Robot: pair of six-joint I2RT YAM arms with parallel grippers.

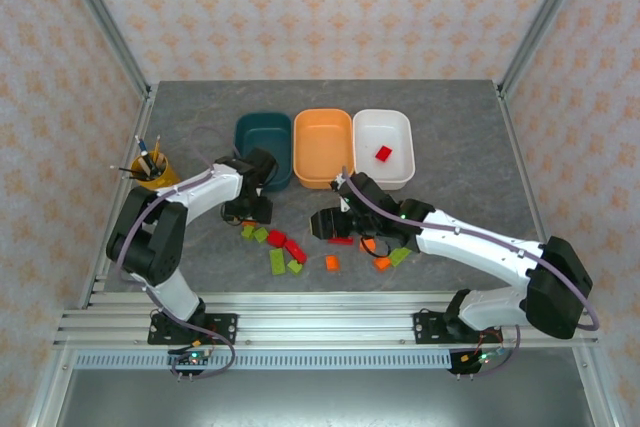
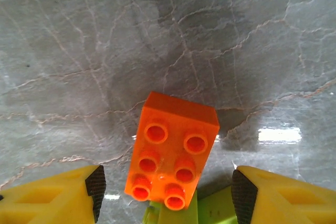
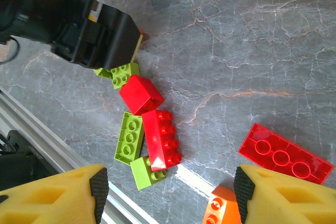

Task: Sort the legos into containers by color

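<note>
The dark teal tub (image 1: 262,135), orange tub (image 1: 323,142) and white tub (image 1: 372,132) stand side by side at the back; a red lego (image 1: 384,153) lies in the white one. My left gripper (image 1: 247,212) hovers open just in front of the teal tub. Between its fingers (image 2: 95,187) an orange lego (image 2: 173,150) leans studs-up on a lime green lego (image 2: 210,211), touching neither pad. My right gripper (image 1: 330,224) is open above the table with nothing in it. Below it lie red legos (image 3: 161,139), green legos (image 3: 129,136), a flat red lego (image 3: 285,153) and an orange lego (image 3: 220,208).
More loose legos are scattered in front of the tubs, among them an orange one (image 1: 332,263) and a green one (image 1: 400,256). A yellow cup of pencils (image 1: 152,169) stands at the left. The metal rail (image 1: 320,322) runs along the near table edge.
</note>
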